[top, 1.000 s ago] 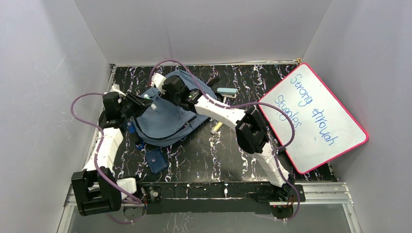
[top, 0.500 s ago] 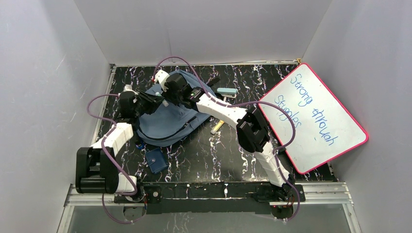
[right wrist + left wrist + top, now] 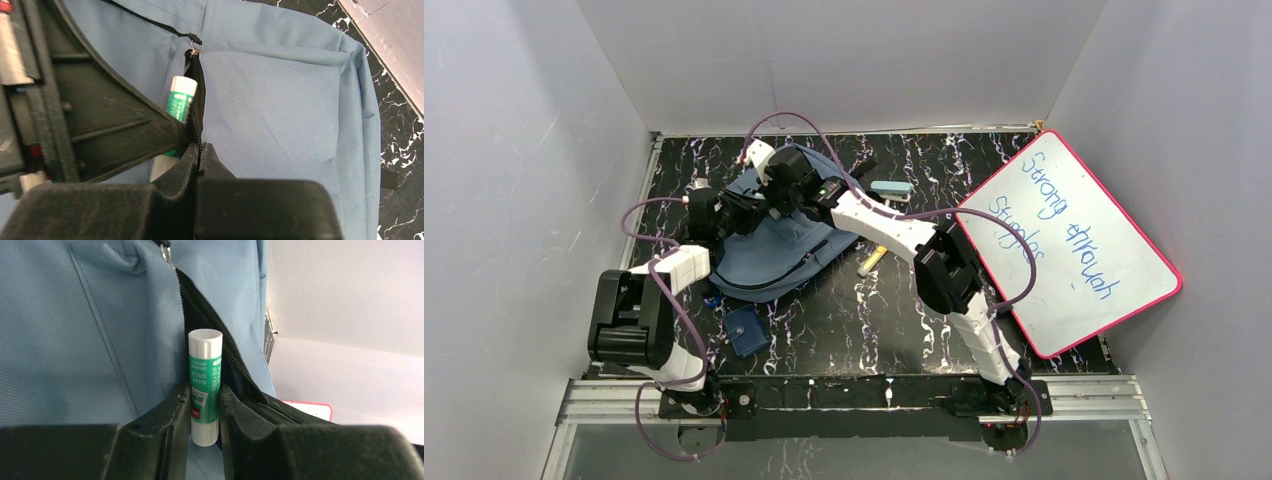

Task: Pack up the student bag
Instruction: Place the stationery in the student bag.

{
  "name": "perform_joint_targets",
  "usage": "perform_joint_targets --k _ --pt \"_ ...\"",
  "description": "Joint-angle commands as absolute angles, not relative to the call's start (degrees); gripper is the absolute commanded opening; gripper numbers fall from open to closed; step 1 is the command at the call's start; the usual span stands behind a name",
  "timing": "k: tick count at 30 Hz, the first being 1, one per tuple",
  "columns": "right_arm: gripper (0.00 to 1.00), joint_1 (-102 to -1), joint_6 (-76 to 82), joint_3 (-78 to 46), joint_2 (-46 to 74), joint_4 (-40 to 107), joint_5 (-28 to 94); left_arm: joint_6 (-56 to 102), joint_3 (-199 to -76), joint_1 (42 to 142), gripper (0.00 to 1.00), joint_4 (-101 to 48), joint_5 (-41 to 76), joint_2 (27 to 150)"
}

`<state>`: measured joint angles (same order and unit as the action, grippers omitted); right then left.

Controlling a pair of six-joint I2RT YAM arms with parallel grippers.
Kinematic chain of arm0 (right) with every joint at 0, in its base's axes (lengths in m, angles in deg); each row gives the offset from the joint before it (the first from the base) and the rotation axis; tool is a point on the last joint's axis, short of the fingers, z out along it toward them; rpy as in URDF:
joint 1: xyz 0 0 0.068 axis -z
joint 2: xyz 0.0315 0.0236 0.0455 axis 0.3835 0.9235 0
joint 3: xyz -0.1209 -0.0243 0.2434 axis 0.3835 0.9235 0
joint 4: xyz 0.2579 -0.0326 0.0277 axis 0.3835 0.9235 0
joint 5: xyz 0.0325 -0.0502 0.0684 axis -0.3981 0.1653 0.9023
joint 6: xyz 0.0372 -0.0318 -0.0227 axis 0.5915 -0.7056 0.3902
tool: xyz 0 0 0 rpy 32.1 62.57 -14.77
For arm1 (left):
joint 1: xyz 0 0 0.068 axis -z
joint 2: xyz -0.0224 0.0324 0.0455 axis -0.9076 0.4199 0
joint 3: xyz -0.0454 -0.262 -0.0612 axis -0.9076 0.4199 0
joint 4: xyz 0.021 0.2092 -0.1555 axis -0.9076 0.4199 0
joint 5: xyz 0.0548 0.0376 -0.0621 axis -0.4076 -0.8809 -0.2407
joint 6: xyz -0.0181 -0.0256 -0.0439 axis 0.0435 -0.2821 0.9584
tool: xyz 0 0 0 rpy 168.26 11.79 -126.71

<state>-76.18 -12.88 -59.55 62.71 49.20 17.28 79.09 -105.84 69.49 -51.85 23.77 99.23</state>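
Note:
The slate-blue student bag (image 3: 774,255) lies at the table's back left; it also fills the left wrist view (image 3: 75,340) and the right wrist view (image 3: 270,110). My left gripper (image 3: 205,405) is shut on a green-and-white glue stick (image 3: 205,375), whose white cap points into the bag's open zipper slit (image 3: 210,330). My right gripper (image 3: 199,150) is shut on the bag's zipper edge, pinching the fabric and black teeth beside that opening. The glue stick (image 3: 177,102) shows there next to the left fingers (image 3: 115,130). Both grippers meet over the bag's far end (image 3: 759,200).
A dark-blue pouch (image 3: 746,332) lies near the bag's front edge. A light-blue stapler-like item (image 3: 891,189) and a yellow marker (image 3: 870,261) lie right of the bag. A pink-framed whiteboard (image 3: 1069,240) leans at the right. Grey walls enclose the table.
My left arm has swung right and away from me, carrying the glue stick to the bag's zipper opening. My right gripper has shifted slightly back-right while holding the bag.

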Motion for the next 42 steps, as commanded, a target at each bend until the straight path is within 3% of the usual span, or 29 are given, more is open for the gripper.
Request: perform_joint_targets --k 1,17,25,26,28,29,37,42 --pt "0.00 -76.6 -11.0 -60.3 56.2 44.3 20.9 80.4 -108.0 71.3 0.00 -55.4 24.0 101.1" --pt "0.00 -76.6 -7.6 -56.1 54.4 42.2 22.8 81.8 -116.3 72.6 0.02 -61.2 31.8 112.4" --pt "0.00 -76.6 -7.9 -54.2 53.4 41.6 21.5 78.1 -117.6 72.5 0.43 -51.3 30.7 109.1" --pt "0.00 -76.6 -8.0 -54.1 53.4 41.7 21.4 77.0 -118.2 72.5 0.50 -48.9 30.1 108.0" --pt "0.00 -76.6 -8.0 -53.9 53.5 41.5 21.4 74.8 -119.3 72.5 0.75 -44.2 28.5 106.2" --pt "0.00 -76.6 -8.0 -53.8 53.4 41.5 21.2 74.1 -119.6 72.5 0.78 -42.0 27.7 105.2" --pt "0.00 -76.2 -7.9 -51.8 52.9 40.6 20.2 69.5 -119.6 72.5 0.79 -30.9 21.7 95.9" --pt "0.00 -76.0 -7.5 -51.1 53.0 40.2 20.7 68.2 -118.0 72.5 0.72 -27.1 19.5 89.3"
